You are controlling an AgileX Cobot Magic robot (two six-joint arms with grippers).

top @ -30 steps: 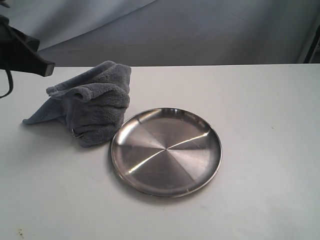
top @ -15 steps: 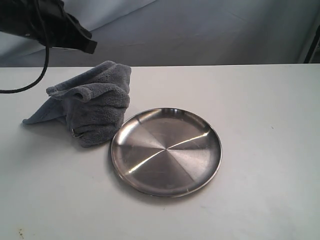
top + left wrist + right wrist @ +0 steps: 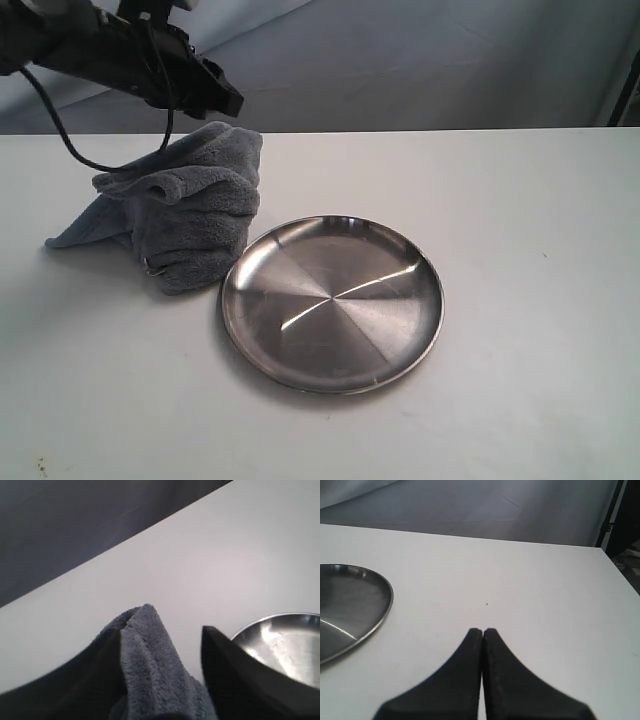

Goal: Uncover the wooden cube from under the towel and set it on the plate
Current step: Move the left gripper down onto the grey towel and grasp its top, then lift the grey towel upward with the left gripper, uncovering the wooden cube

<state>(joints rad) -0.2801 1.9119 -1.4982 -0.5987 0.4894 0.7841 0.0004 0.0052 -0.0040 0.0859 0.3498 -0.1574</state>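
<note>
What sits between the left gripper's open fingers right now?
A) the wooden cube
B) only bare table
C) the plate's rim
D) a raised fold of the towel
D: the left wrist view shows a grey fold of the towel standing between the spread fingers of the left gripper, with the plate outside them.

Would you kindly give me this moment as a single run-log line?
left gripper: open over towel | right gripper: shut, empty | wooden cube: not visible | plate: empty

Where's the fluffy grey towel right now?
In the exterior view the towel sits bunched up on the left of the white table, right beside the plate, with the open left gripper just above its top.
</note>
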